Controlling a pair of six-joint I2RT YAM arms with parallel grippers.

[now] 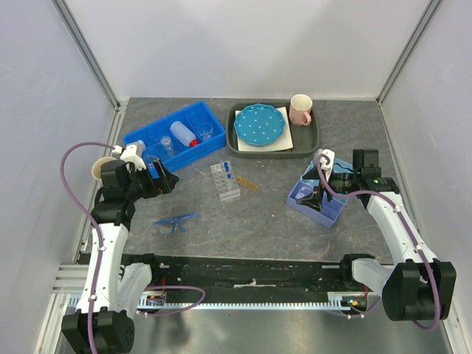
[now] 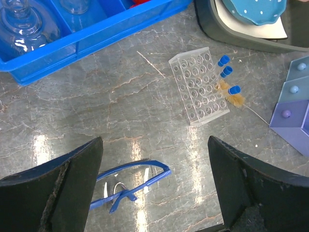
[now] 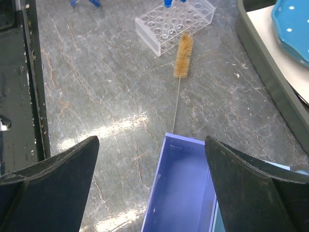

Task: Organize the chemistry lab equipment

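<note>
The left gripper (image 2: pixel 154 145) hangs wide open and holds nothing. It is right above the blue safety glasses (image 2: pixel 130 179) near the front edge, likely so it can grab them. The squeeze bottle (image 1: pixel 183 134) and glass beakers (image 1: pixel 205 131) sit sorted in the blue bin (image 1: pixel 140 137) by the far left corner. The right gripper (image 3: pixel 151 140) is wide open and empty too, over the purple box (image 3: pixel 183 193) near the right edge.

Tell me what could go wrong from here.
The safety glasses lie flat below the open left gripper; a pinch on one thin temple could let them swing or slip. The brush has its wire running up to the purple box under the open right gripper; shifting that box may push it into the test-tube rack.
</note>
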